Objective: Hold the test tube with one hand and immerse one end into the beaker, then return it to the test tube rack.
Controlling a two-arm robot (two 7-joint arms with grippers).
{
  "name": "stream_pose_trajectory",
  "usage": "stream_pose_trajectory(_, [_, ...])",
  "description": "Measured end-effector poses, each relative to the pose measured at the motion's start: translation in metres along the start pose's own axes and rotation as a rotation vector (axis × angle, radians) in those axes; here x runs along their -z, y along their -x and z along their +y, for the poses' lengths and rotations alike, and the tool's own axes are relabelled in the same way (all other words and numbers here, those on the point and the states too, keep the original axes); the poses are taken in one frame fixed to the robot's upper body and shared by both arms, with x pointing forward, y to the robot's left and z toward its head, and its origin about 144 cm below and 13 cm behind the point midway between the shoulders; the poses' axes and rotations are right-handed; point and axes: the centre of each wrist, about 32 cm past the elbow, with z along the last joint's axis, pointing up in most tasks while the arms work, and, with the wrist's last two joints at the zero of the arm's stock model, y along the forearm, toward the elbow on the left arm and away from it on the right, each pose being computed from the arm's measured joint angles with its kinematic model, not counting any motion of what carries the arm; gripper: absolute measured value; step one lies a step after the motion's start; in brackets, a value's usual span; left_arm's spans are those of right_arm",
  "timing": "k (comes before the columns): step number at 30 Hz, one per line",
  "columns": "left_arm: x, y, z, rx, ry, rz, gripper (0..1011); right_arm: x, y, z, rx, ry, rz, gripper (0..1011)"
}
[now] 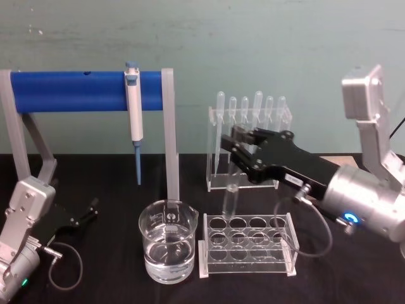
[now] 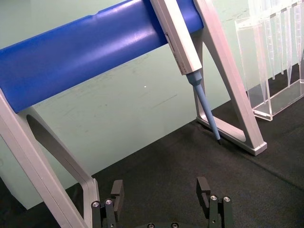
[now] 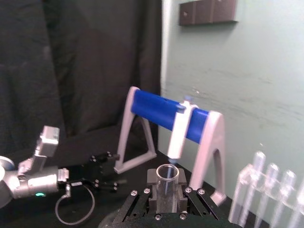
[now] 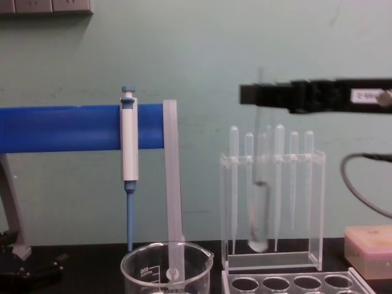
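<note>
My right gripper (image 1: pixel 233 147) is shut on the upper end of the test tube (image 1: pixel 230 193), a clear glass tube hanging upright. In the chest view the test tube (image 4: pixel 260 211) hangs below the right gripper (image 4: pixel 260 95), its rounded bottom just above the clear rack (image 4: pixel 294 283). The right wrist view looks down onto the tube's open rim (image 3: pixel 168 176), held between the black fingers. The beaker (image 1: pixel 168 248), holding clear liquid, stands to the left of the tube and rack. My left gripper (image 2: pixel 160 190) rests open and empty near the table's left front (image 1: pixel 82 217).
A blue-and-white pipettor (image 1: pixel 133 111) hangs on a blue bar stand (image 1: pixel 66 90) behind the beaker. A clear holder of thin pipettes (image 1: pixel 250 136) stands behind the rack with round holes (image 1: pixel 248 244). A pink box (image 4: pixel 369 242) sits at the far right.
</note>
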Motion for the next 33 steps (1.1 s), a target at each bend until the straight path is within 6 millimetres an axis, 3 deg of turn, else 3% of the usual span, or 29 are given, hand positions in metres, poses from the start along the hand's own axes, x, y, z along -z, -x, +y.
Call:
stream_pose_trajectory(12, [0.0,0.0,0.0,0.0,0.0,0.0,1000,-0.014,0.003,0.037,-0.075,-0.011,-0.024,224])
stream_pose_trajectory(25, [0.0,0.0,0.0,0.0,0.0,0.0,1000,-0.01,0.012,0.075,-0.135,-0.013,-0.031,224])
stream_pose_trajectory(33, [0.0,0.0,0.0,0.0,0.0,0.0,1000,-0.001,0.02,0.084,-0.151,-0.009,-0.044,225])
